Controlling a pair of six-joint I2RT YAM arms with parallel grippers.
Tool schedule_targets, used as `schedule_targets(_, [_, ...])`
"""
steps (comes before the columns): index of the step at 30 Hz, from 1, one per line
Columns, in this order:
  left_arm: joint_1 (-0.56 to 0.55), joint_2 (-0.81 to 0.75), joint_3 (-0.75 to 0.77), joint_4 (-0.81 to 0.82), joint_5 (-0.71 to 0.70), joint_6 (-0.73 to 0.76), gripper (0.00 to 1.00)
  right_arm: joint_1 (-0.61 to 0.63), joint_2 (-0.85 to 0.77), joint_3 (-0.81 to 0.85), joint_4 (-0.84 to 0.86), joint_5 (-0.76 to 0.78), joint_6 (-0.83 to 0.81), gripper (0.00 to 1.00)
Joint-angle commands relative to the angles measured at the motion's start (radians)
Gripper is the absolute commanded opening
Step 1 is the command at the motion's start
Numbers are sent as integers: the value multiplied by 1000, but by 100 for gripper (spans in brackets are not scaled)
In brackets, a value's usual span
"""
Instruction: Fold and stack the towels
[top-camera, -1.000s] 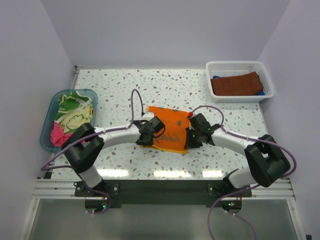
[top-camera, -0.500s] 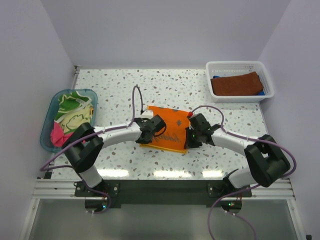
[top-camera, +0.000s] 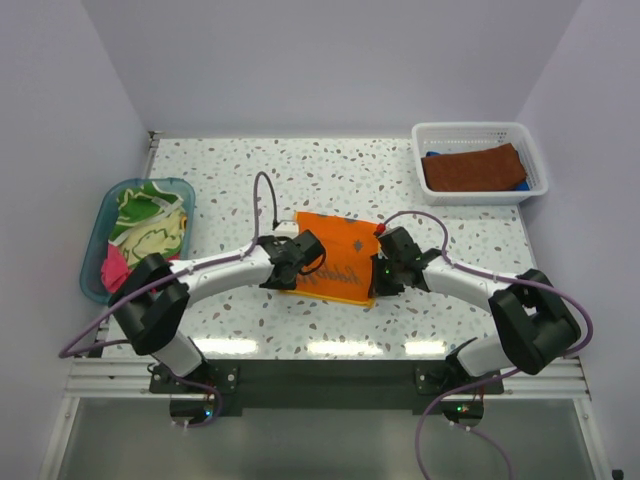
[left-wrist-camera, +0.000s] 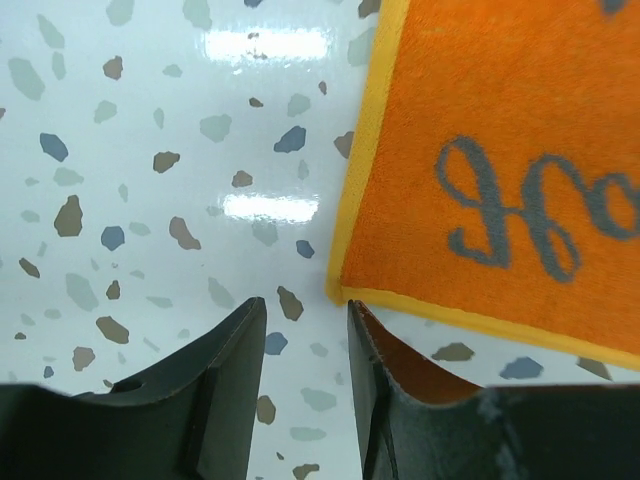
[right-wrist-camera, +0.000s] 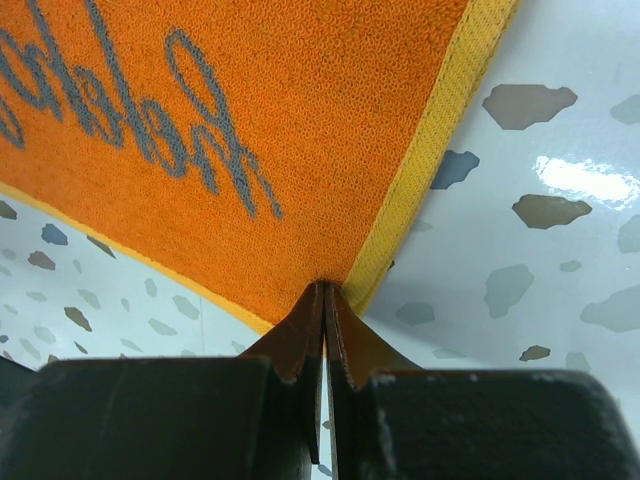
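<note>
Pale walls (top-camera: 330, 60) hem the speckled surface (top-camera: 230, 185), where the orange towel (top-camera: 345, 250) lies mid-front (open room behind), right fingers (right-wrist-camera: 295, 345) pinching its corner, left fingers (left-wrist-camera: 235, 345) parted, empty.

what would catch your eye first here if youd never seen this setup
The bright orange towel with grey script, lying in the middle of the speckled table. The right gripper is pinched shut on a corner on its right side; the left gripper is open just off a left corner. Next, the rust brown towel in the white basket, far right.
</note>
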Motion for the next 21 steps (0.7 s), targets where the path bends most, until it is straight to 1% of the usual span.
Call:
schedule_targets(1, [-3, -89, 70, 3, 3, 15, 44, 0, 1, 0, -73, 76, -34, 3])
schedule_targets(4, [-1, -78, 99, 68, 46, 70, 43, 0, 10, 5, -82, 79, -39, 3])
schedule_targets(6, [-1, -43, 98, 113, 63, 87, 42, 0, 15, 6, -87, 80, -40, 3])
schedule_targets(8, [-1, -3, 89, 130, 73, 90, 38, 0, 16, 3, -94, 85, -40, 3])
schedule_targets(11, [0, 40, 49, 193, 109, 93, 36, 0, 12, 6, -114, 97, -43, 3])
schedule_targets(14, [0, 67, 4, 213, 129, 75, 33, 0, 12, 19, -134, 113, -53, 3])
schedule_targets(18, [0, 57, -65, 228, 152, 49, 32, 0, 16, 25, -140, 120, -65, 3])
schedule_targets(21, [-1, 37, -117, 236, 195, 17, 31, 0, 36, 26, -142, 110, -72, 4])
